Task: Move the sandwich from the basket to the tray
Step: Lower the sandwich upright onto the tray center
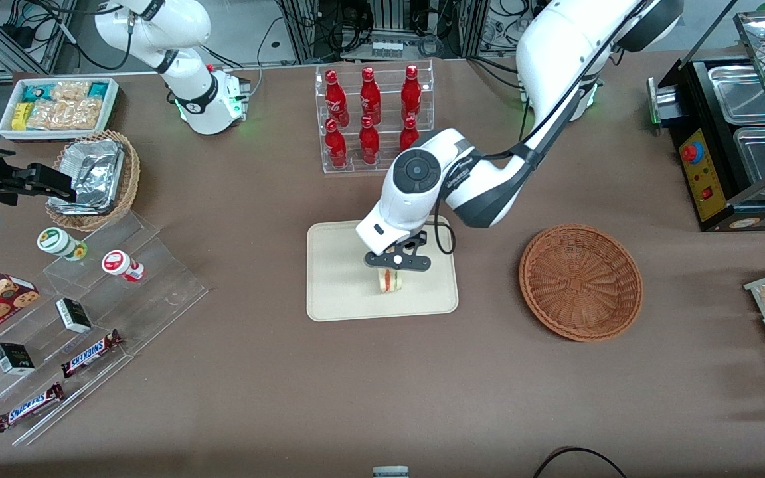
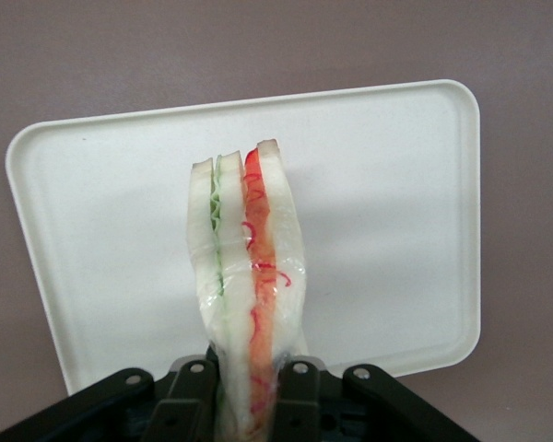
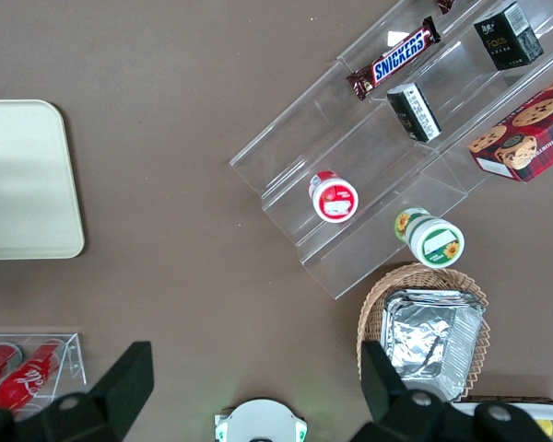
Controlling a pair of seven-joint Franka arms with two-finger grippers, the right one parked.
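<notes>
Tool [image 1: 392,273] pinching sandwich [image 2: 247,285], hanging over tray [image 1: 336,292]; basket [image 1: 580,281] sitting beside tray.

A brown table [image 1: 276,372] is covered with goods. The cream tray [image 1: 339,292] is set at its middle, under the gripper [image 1: 392,273], with the empty reddish-brown basket [image 1: 580,282] beside it toward the working arm's end. A clear rack of red bottles [image 1: 372,119] is placed farther from the front camera, and a clear stepped display [image 1: 123,292] toward the parked arm's end.
</notes>
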